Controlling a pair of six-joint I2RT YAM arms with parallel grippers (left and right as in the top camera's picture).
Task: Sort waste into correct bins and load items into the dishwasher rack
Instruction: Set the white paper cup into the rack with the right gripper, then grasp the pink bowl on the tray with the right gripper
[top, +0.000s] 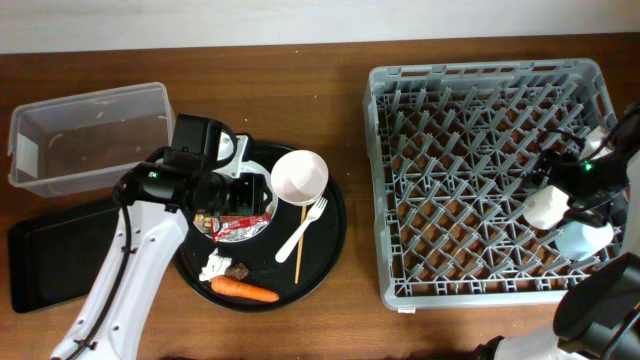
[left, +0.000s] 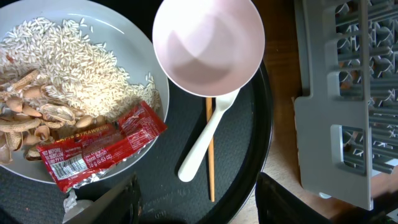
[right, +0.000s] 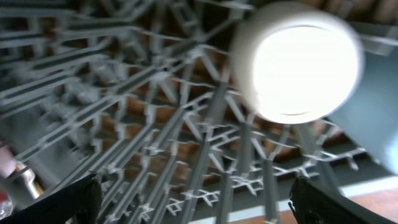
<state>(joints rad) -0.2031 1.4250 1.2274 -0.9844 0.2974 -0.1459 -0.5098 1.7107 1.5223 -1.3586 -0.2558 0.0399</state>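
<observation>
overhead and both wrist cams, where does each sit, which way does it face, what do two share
overhead: fixed above the table, facing straight down on black tray, dish rack, clear bin; left arm and right arm show
left wrist: on the left arm, looking down at rice plate, bowl, fork; left gripper open at the bottom edge
right wrist: on the right arm, looking into the dish rack at a white cup; right gripper open at the bottom corners
shared: overhead and left wrist both see bowl and fork
</observation>
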